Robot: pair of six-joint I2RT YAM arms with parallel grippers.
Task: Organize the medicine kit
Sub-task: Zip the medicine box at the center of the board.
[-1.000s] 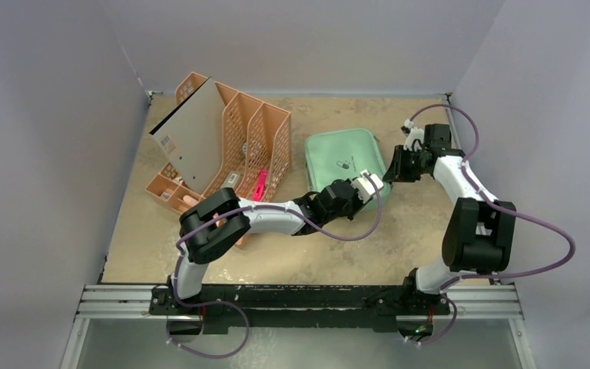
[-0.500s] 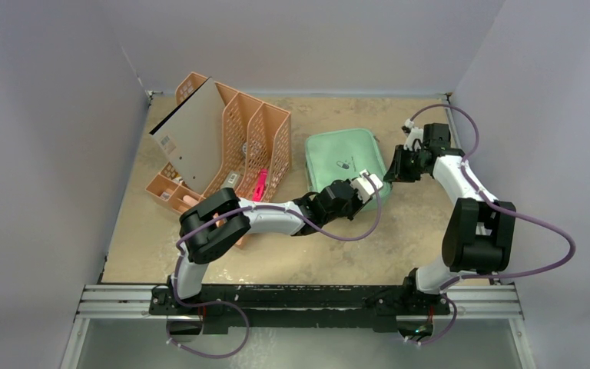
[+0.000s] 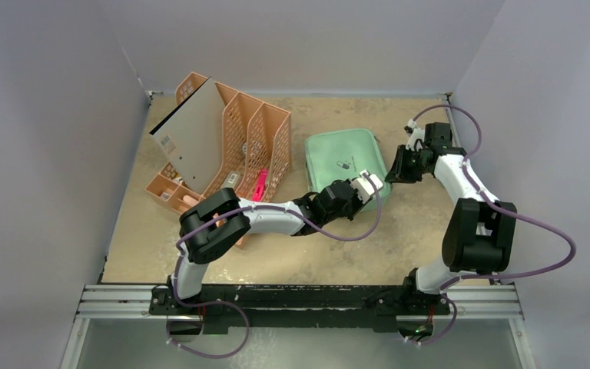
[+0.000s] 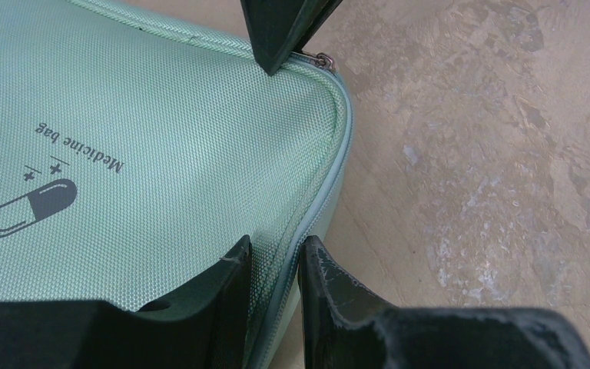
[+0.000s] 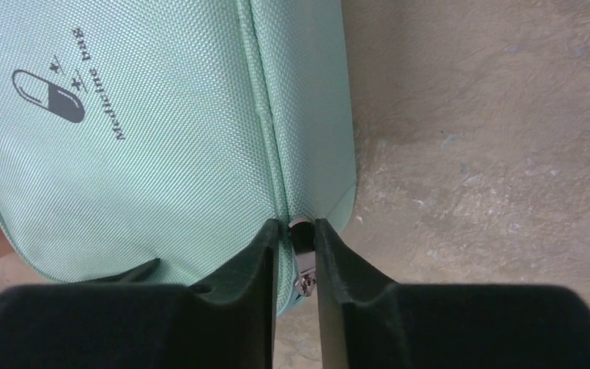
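The medicine kit (image 3: 344,157) lies flat and closed on the table (image 3: 146,238), right of the middle, printed side up. Its pill symbol and the words "Medicine bag" (image 4: 54,181) show on the mint-green top panel. Both arms meet at its near right corner.

The left gripper (image 4: 275,247) is nearly closed, with only a narrow gap between its 2 fingers. It pinches the kit's rim just short of that corner. 1 finger (image 4: 227,288) presses on the top panel and the other (image 4: 330,288) sits outside against the side wall. The piped seam and a fold of fabric are caught between them.

The right gripper (image 5: 297,224) is also drawn in to a slim gap and is still closing on the zipper pull (image 5: 300,231). The small metal tab stands between the 2 fingertips, where the zipper line runs down the kit's right edge to the corner. Its lower end hangs in the slot between the fingers. In the left wrist view a dark fingertip (image 4: 280,27) of this gripper comes down onto the same seam, with the metal tab just beside it. The 2 grippers are near each other along the edge but apart.

Well to the left stands an orange mesh file rack (image 3: 234,142), with a grey board (image 3: 192,142) leaning in it and a pink item (image 3: 260,184) in 1 of its slots.
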